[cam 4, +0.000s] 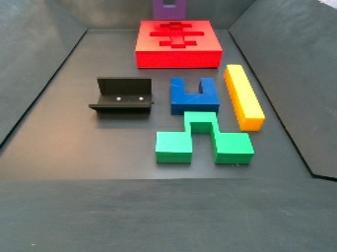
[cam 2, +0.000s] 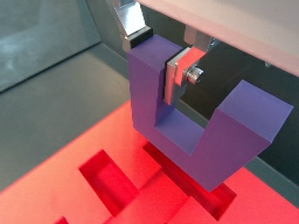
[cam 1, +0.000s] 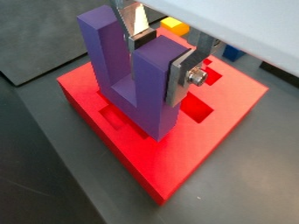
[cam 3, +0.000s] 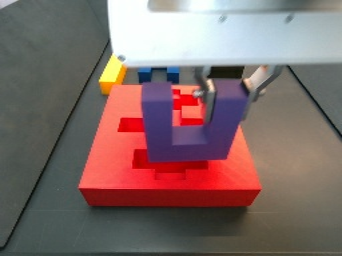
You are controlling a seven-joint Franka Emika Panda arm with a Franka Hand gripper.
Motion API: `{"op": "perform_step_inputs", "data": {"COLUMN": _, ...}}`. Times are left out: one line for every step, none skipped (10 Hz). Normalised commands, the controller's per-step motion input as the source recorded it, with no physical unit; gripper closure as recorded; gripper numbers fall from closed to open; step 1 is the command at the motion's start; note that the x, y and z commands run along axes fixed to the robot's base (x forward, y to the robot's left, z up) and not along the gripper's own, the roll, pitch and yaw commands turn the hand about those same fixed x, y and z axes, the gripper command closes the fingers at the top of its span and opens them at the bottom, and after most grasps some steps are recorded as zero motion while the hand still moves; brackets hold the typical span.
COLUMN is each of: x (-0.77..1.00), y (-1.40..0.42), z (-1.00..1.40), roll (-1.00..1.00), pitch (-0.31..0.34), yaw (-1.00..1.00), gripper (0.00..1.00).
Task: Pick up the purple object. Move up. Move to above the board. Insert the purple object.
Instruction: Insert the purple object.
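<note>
The purple object (cam 1: 140,83) is a U-shaped block held prongs up. My gripper (cam 1: 155,54) is shut on one of its prongs, with silver fingers (cam 1: 184,74) on both sides; it shows the same way in the other wrist view (cam 2: 158,57). The block (cam 2: 193,131) hangs over the board (cam 2: 70,166), a large red slab with cross-shaped cutouts (cam 2: 111,179). In a side view the block (cam 3: 187,125) is above the middle of the board (cam 3: 114,170), with the gripper (cam 3: 230,92) on its right prong. In the other side view only its tip (cam 4: 168,7) shows above the board (cam 4: 180,44).
On the dark floor in front of the board stand the fixture (cam 4: 125,96), a blue notched block (cam 4: 195,94), a long yellow bar (cam 4: 243,96) and a green notched block (cam 4: 200,138). Dark walls ring the floor. The yellow bar (cam 3: 112,72) lies in front of the board.
</note>
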Motion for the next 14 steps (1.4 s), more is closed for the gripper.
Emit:
{"op": "perform_step_inputs", "data": {"x": -0.32, "y": 0.0, "z": -0.28, "roll": -0.03, "pitch": 0.0, "yaw": -0.03, "gripper": 1.0}}
{"op": "perform_step_inputs", "data": {"x": -0.31, "y": 0.0, "z": -0.27, "roll": -0.05, "pitch": 0.001, "yaw": -0.04, "gripper": 1.0}}
{"op": "perform_step_inputs", "data": {"x": -0.23, "y": 0.0, "z": -0.19, "roll": -0.09, "pitch": 0.0, "yaw": -0.06, "gripper": 1.0}}
{"op": "perform_step_inputs", "data": {"x": -0.07, "y": 0.0, "z": -0.18, "roll": -0.06, "pitch": 0.0, "yaw": -0.01, "gripper": 1.0}}
{"op": "perform_step_inputs", "data": {"x": 0.0, "y": 0.0, "z": -0.21, "roll": -0.02, "pitch": 0.0, "yaw": 0.0, "gripper": 1.0}}
{"op": "perform_step_inputs", "data": {"x": 0.0, "y": 0.02, "z": -0.2, "roll": 0.0, "pitch": 0.0, "yaw": 0.0, "gripper": 1.0}}
{"op": "perform_step_inputs", "data": {"x": 0.11, "y": 0.15, "z": -0.12, "roll": -0.04, "pitch": 0.0, "yaw": 0.0, "gripper": 1.0}}
{"op": "perform_step_inputs", "data": {"x": 0.23, "y": 0.17, "z": -0.04, "roll": -0.06, "pitch": 0.0, "yaw": 0.0, "gripper": 1.0}}
{"op": "perform_step_inputs", "data": {"x": 0.26, "y": 0.17, "z": -0.07, "roll": -0.04, "pitch": 0.0, "yaw": 0.0, "gripper": 1.0}}
{"op": "perform_step_inputs", "data": {"x": 0.14, "y": 0.06, "z": -0.18, "roll": -0.02, "pitch": 0.0, "yaw": 0.0, "gripper": 1.0}}
{"op": "perform_step_inputs", "data": {"x": 0.0, "y": 0.0, "z": -0.32, "roll": 0.0, "pitch": 0.0, "yaw": 0.0, "gripper": 1.0}}
{"op": "perform_step_inputs", "data": {"x": 0.0, "y": -0.15, "z": -0.32, "roll": -0.03, "pitch": 0.0, "yaw": -0.06, "gripper": 1.0}}
{"op": "perform_step_inputs", "data": {"x": 0.08, "y": -0.14, "z": -0.47, "roll": 0.0, "pitch": 0.0, "yaw": -0.1, "gripper": 1.0}}
{"op": "perform_step_inputs", "data": {"x": 0.0, "y": -0.03, "z": -0.69, "roll": 0.0, "pitch": 0.011, "yaw": 0.0, "gripper": 1.0}}
